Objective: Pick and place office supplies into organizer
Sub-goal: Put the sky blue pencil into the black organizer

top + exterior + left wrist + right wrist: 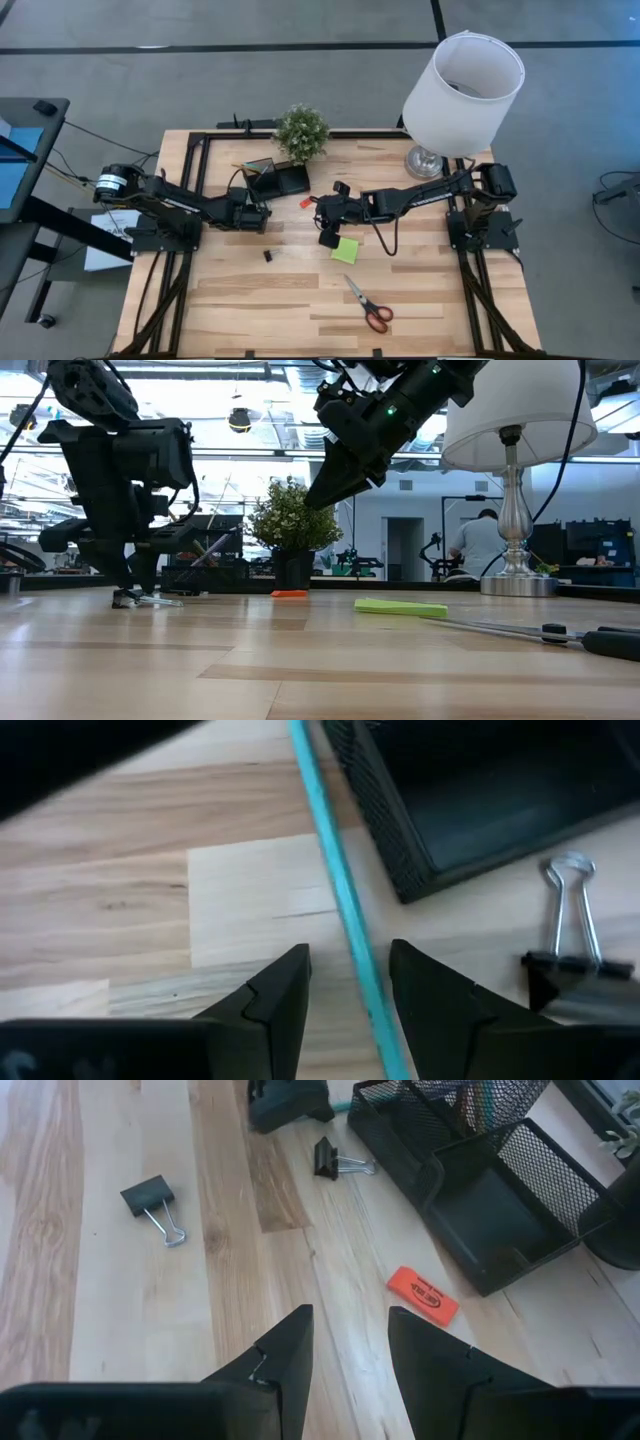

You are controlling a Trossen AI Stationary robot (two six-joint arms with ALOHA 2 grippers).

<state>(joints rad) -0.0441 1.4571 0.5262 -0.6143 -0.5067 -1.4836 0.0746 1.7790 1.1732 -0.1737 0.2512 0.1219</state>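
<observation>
The left end effector sits low on the desk beside the organizer, fingers spread around a teal pen lying flat, not yet pinching it. The pen looks light, stiff and slippery, best gripped mid-shaft. The right end effector hovers spread and empty near a red eraser.

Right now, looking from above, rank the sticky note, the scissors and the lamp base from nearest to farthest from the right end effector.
From the right end effector, in the high view:
1. Sticky note: just beside it, toward the table's front.
2. Scissors: farther toward the front edge.
3. Lamp base: at the back right corner, farthest.
</observation>
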